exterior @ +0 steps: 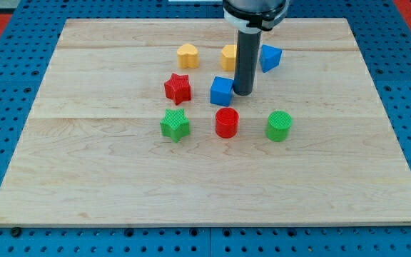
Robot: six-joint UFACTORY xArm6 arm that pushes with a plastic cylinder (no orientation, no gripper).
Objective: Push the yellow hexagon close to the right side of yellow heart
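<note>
Tip (242,93) of gripperless rod tool just right of blue cube (221,91), yellow hexagon (228,56) behind rod, right of yellow heart (187,55), wooden worktop (105,178).

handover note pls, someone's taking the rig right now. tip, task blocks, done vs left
Tip: my tip is down on the board, right beside the blue cube on the view's right; contact can't be confirmed.
Yellow hexagon: toward the view's top, partly hidden behind the rod.
Yellow heart: to the view's left of the hexagon, with a visible gap between them.
Done: hexagon already sits on the heart's right side, roughly level with it.
Left: close the gap, probably by bringing the tip round to the hexagon's right and pushing it toward the view's left. Blue block sits just right of the rod there.
</note>
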